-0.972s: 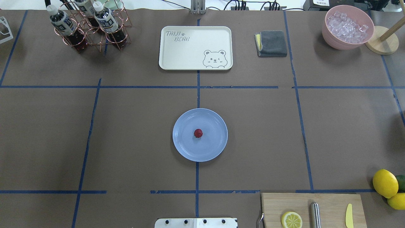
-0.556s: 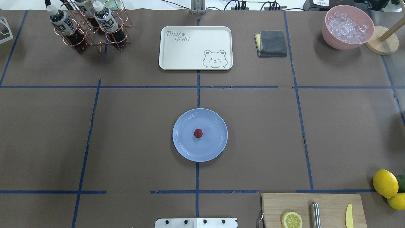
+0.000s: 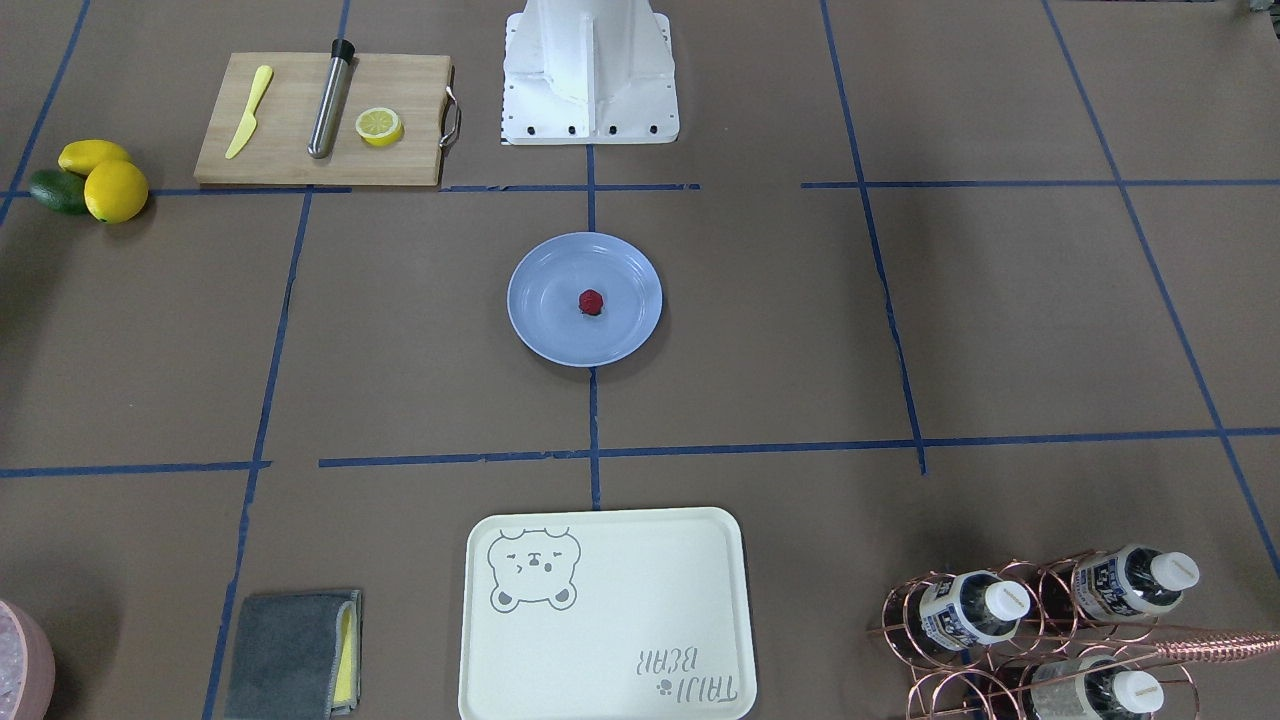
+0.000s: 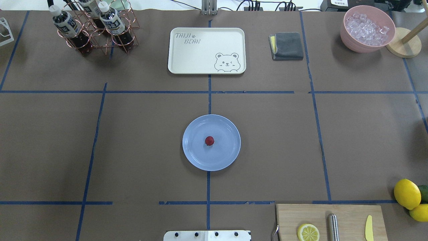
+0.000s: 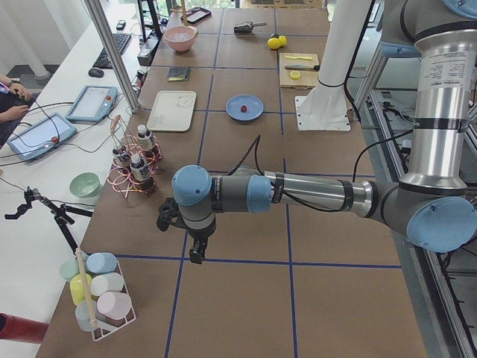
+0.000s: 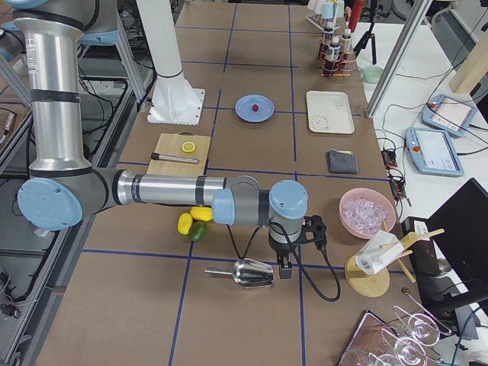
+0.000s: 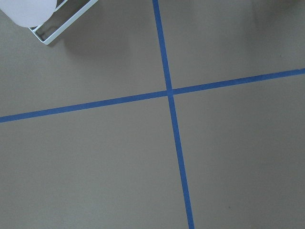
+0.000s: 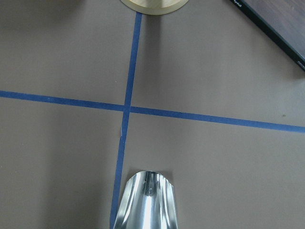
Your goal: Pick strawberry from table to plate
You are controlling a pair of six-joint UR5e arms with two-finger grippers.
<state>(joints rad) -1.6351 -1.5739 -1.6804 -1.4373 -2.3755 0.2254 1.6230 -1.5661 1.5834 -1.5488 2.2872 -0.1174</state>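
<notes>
The small dark red strawberry (image 4: 209,141) (image 3: 591,301) lies near the middle of the round light blue plate (image 4: 194,157) (image 3: 545,330), which sits at the centre of the brown table (image 4: 140,140). Neither arm shows in the overhead or front-facing views. Only the side views show the grippers. My left gripper (image 5: 195,250) hangs over bare table far off to the left, and my right gripper (image 6: 284,267) hangs far off to the right beside a metal scoop (image 6: 252,273). I cannot tell whether either is open or shut. No fingers show in the wrist views.
A cream bear tray (image 4: 200,50), a grey cloth (image 4: 287,46), a bottle rack (image 4: 93,26) and a pink bowl of ice (image 4: 367,28) line the far edge. A cutting board (image 4: 347,214) with a lemon slice (image 4: 308,232) and lemons (image 4: 407,193) sit near right.
</notes>
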